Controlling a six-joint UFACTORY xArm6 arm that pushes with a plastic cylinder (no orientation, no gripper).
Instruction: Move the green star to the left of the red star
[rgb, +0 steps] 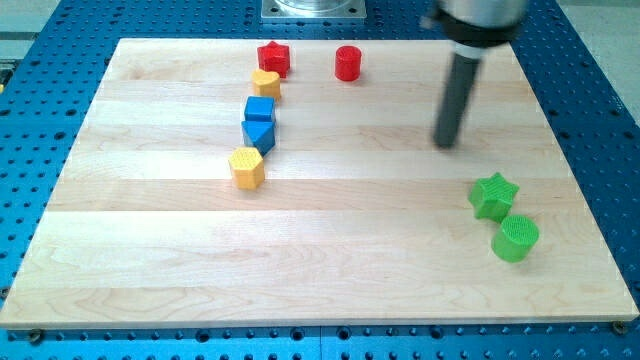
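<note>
The green star (493, 195) lies at the view's right, just above a green cylinder (515, 238). The red star (273, 57) sits near the view's top, left of centre, touching a yellow block (266, 83) below it. My rod comes down from the view's top right, and my tip (446, 143) moves low over the board above and to the left of the green star, with a clear gap between them. The red star is far to the left of my tip.
A red cylinder (347, 63) stands right of the red star. Below the yellow block run a blue cube (260, 108), a blue triangular block (258, 133) and a yellow hexagon (246, 166). The wooden board (150, 260) lies on a blue perforated table.
</note>
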